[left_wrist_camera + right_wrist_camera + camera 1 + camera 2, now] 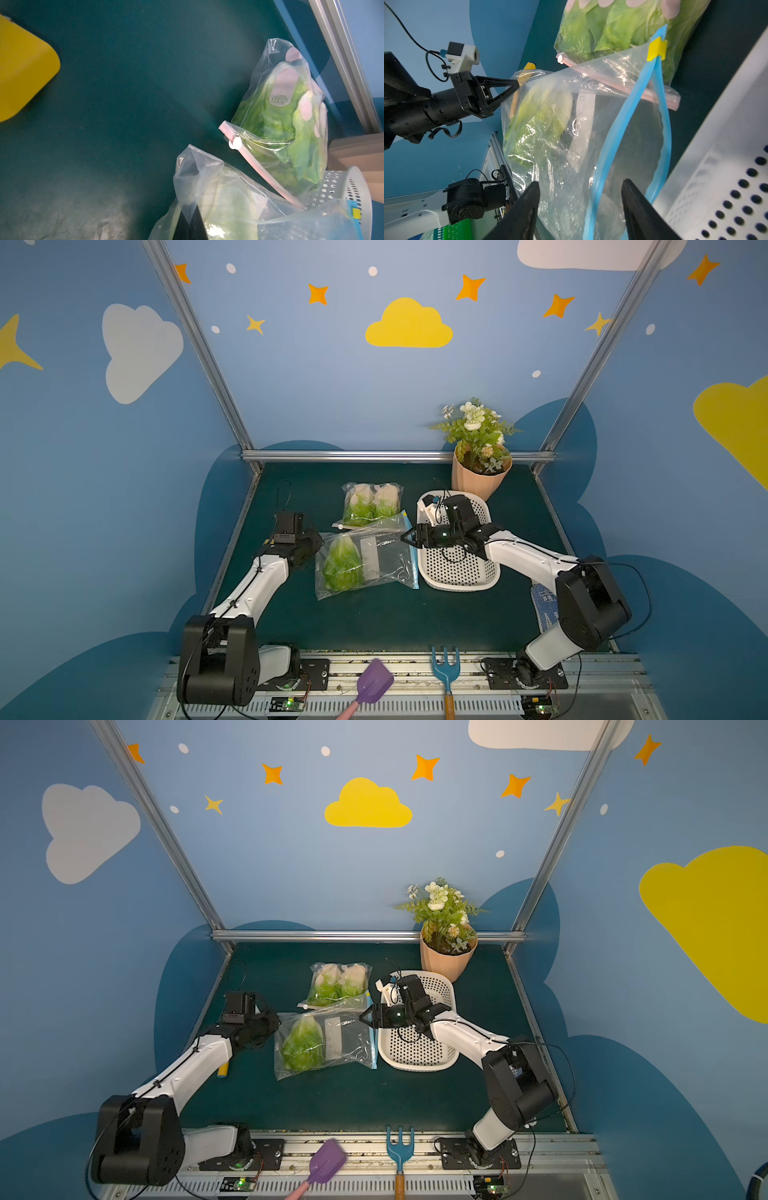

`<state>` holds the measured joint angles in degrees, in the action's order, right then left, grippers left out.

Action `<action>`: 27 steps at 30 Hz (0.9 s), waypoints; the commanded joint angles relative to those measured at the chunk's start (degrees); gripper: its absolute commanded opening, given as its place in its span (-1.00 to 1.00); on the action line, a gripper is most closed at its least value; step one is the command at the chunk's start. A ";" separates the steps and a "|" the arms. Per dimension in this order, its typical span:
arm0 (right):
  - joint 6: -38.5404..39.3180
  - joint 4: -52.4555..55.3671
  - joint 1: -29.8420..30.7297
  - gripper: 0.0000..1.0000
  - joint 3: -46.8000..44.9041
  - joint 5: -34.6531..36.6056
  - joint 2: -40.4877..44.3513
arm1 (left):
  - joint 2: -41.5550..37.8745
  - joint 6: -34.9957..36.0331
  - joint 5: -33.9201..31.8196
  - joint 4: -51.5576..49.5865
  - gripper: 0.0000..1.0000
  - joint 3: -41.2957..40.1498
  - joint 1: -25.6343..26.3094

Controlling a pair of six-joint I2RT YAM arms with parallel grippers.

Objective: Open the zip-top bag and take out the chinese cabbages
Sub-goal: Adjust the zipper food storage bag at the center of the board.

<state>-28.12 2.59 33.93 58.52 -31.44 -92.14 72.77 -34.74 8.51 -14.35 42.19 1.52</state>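
Dark green tabletop (374, 622), blue walls (311, 385): left gripper (517, 84) pinches the zip-top bag (591, 128), right gripper (580, 182) gapes

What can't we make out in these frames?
- Left claw tips: top views, hidden behind its own wrist.
- Yellow object: left wrist view, blurred, cut by the edge.
- Pink-zip bag sealed or not: too small in top views.

Staged robot test booth: cloud-painted walls (311, 377), aluminium frame (353, 455).
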 commanded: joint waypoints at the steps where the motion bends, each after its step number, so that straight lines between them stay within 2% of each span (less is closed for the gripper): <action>1: 0.46 -1.14 -0.18 0.23 2.23 -3.10 -1.68 | 0.53 0.62 -0.08 0.23 -0.91 1.57 -0.63; 4: -0.42 -2.11 -0.18 0.23 2.63 -4.75 -3.42 | 0.53 0.56 -0.08 0.26 -0.91 1.93 -0.74; 6: -1.23 -3.66 -0.09 0.11 2.48 -6.12 -4.36 | 0.38 0.77 0.26 -0.32 -0.91 2.40 -0.89; 8: -2.06 -4.66 -0.08 -0.24 2.61 -7.25 -4.95 | -0.11 0.79 0.45 -1.29 -0.91 3.08 -0.99; 11: -2.54 -4.91 0.01 -0.92 2.30 -7.38 -4.94 | -2.31 0.94 0.58 -3.11 -0.91 4.41 -0.96; 12: -2.60 -4.88 -0.01 -1.00 1.81 -7.12 -4.66 | -3.39 1.01 0.19 -4.00 -0.91 5.04 -0.89; 16: -3.45 -6.57 -0.20 -1.00 -0.63 -6.73 -3.43 | -7.73 2.11 -0.62 -8.99 -0.91 8.38 -1.11; 24: -6.82 -11.90 0.02 -1.00 -4.11 -8.70 -3.35 | -14.25 2.46 3.21 -17.44 -0.91 14.03 -1.25; 27: -7.28 -12.41 0.06 -1.00 -4.63 -8.80 -3.37 | -15.59 0.09 8.57 -19.57 -0.91 15.93 -1.22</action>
<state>-34.39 -7.64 33.98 54.63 -39.40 -96.90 58.39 -33.26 12.86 -29.98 56.12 0.64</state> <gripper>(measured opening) 0.047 0.050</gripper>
